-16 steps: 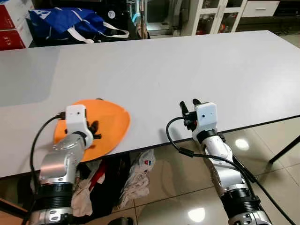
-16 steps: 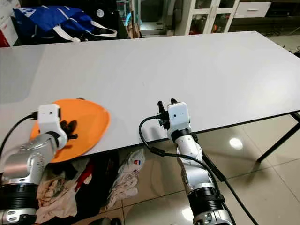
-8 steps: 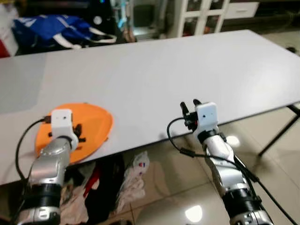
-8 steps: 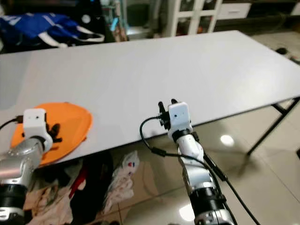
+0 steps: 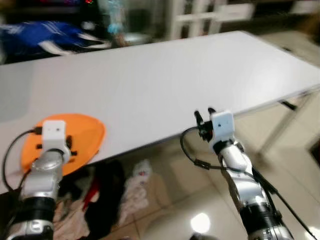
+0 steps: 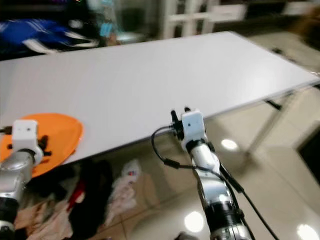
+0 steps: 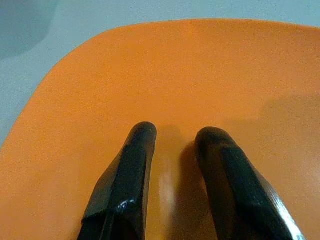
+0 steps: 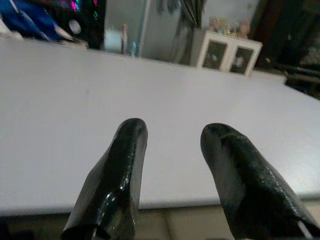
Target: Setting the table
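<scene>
- Long white rectangular table is the landmark; head views are motion-blurred, so edges are soft.
- Flat orange round-cornered plastic placemat lies on the table's near edge at the robot's left; its nearest part seems to overhang the edge, partly covered by the left arm.
- Left gripper is over the orange mat, black fingers a small gap apart with bare orange between them; nothing is pinched. Cannot tell whether the tips touch the mat.
- Right gripper hangs at the table's near edge, well apart from the mat, fingers parted and holding nothing; the white top shows between them.
- In the head views the right gripper's tips are tiny above the white wrist box; its black cable loops below the table edge.
- Blue bag with white straps behind the table's far edge, too blurred to detail.
- White cabinet with glass doors beyond the far edge, contents unclear.
- Heap of cloth and bags on the glossy tiled floor under the near edge, items indistinct.
</scene>
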`<state>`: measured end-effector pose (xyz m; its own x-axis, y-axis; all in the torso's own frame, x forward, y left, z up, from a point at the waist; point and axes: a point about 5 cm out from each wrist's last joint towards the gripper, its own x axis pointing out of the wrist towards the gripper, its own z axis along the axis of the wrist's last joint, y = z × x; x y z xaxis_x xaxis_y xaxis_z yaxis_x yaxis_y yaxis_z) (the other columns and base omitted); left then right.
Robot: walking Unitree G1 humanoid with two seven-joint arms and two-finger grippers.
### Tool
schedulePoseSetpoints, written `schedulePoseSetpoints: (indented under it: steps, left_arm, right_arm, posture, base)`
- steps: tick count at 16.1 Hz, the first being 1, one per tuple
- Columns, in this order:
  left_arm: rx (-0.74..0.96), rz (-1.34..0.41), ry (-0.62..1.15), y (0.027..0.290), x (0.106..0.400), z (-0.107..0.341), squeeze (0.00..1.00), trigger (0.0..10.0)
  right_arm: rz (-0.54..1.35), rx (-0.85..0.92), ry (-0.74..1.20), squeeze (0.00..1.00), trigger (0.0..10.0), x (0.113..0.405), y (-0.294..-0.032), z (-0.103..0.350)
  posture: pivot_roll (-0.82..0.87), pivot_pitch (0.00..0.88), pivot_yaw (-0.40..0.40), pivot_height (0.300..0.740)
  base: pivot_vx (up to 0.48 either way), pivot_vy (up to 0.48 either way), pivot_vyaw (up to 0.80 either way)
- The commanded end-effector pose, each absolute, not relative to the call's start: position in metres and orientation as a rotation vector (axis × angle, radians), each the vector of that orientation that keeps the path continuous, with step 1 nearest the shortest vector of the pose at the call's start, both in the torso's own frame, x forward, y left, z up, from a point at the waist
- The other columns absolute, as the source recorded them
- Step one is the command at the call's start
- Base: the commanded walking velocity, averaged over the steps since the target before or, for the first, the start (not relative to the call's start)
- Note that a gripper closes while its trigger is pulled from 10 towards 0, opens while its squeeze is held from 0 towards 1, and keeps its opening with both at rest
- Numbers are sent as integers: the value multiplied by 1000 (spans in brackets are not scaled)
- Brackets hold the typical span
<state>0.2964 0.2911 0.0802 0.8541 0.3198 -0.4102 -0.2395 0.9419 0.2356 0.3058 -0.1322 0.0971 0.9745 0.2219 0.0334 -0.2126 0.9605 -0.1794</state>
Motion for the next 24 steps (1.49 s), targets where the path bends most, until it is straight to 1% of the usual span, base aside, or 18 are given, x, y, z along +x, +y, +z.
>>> schedulePoseSetpoints:
  steps: [1,2,3,4,5,6,8,10,11,13,14,16,17,18,19,20,22,24]
  left_arm:
    - [188,320,511,297,291,69,0,10000]
    - [184,331,508,299,291,69,0,10000]
    - [124,332,449,295,300,77,0,10000]
    - [108,332,434,293,302,79,0,10000]
    - [96,308,356,283,312,90,0,10000]
    - [113,287,292,275,318,99,0,10000]
    - [172,270,250,263,328,104,0,10000]
    - [167,254,241,258,332,104,0,10000]
    - [132,254,229,257,333,105,0,10000]
    - [99,265,203,258,335,109,0,10000]
    - [46,260,140,257,337,119,0,10000]
    - [40,212,37,247,336,135,0,10000]
    - [23,206,4,243,335,140,0,10000]
    - [25,208,-111,240,331,160,0,10000]
    - [49,204,-135,239,329,164,0,10000]
    - [96,170,-187,240,318,172,0,10000]
    - [169,159,-178,252,291,171,0,10000]
    - [214,249,-130,283,252,172,0,10000]
  right_arm:
    - [224,-172,-76,0,10000,311,-131,106]
    - [225,-171,-76,0,10000,310,-131,106]
    - [226,-170,-77,0,10000,310,-130,105]
    - [227,-169,-77,0,10000,310,-130,105]
    - [227,-167,-79,0,10000,309,-130,106]
    - [226,-164,-80,0,10000,309,-130,106]
    - [229,-169,-81,0,10000,308,-130,106]
    - [228,-172,-79,0,10000,306,-132,105]
    - [226,-176,-78,0,10000,305,-134,105]
    - [222,-177,-78,0,10000,304,-135,105]
    - [225,-182,-107,0,10000,301,-134,109]
    - [225,-178,-125,0,10000,299,-133,109]
    - [222,-169,-138,0,10000,299,-133,110]
    - [195,-147,-223,0,10000,301,-134,123]
    - [192,-157,-231,0,10000,302,-134,125]
    - [175,-147,-235,0,10000,304,-136,128]
    - [177,-150,-232,0,10000,304,-139,128]
    - [176,-146,-186,0,10000,303,-143,118]
  posture:
    - [-93,0,11,740]
    - [-93,0,9,740]
    - [-94,0,9,740]
    - [-94,0,9,740]
    - [-96,0,11,740]
    - [-101,0,11,740]
    - [-116,0,15,740]
    - [-123,0,16,740]
    - [-127,0,18,740]
    - [-132,0,20,740]
    - [-134,0,22,740]
    - [-130,0,28,740]
    - [-124,0,27,740]
    - [-119,0,28,740]
    - [-119,0,28,740]
    - [-119,0,28,740]
    - [-87,0,27,740]
    - [-39,0,14,740]
  base:
    - [0,0,0]
    - [0,0,0]
    - [0,0,0]
    - [0,0,0]
    - [0,0,0]
    - [0,0,0]
    - [0,0,0]
    - [0,0,0]
    - [0,0,0]
    - [367,0,0]
    - [480,0,0]
    - [471,0,0]
    - [0,0,0]
    - [0,0,0]
    - [0,0,0]
    - [0,0,0]
    - [0,0,0]
    - [0,0,0]
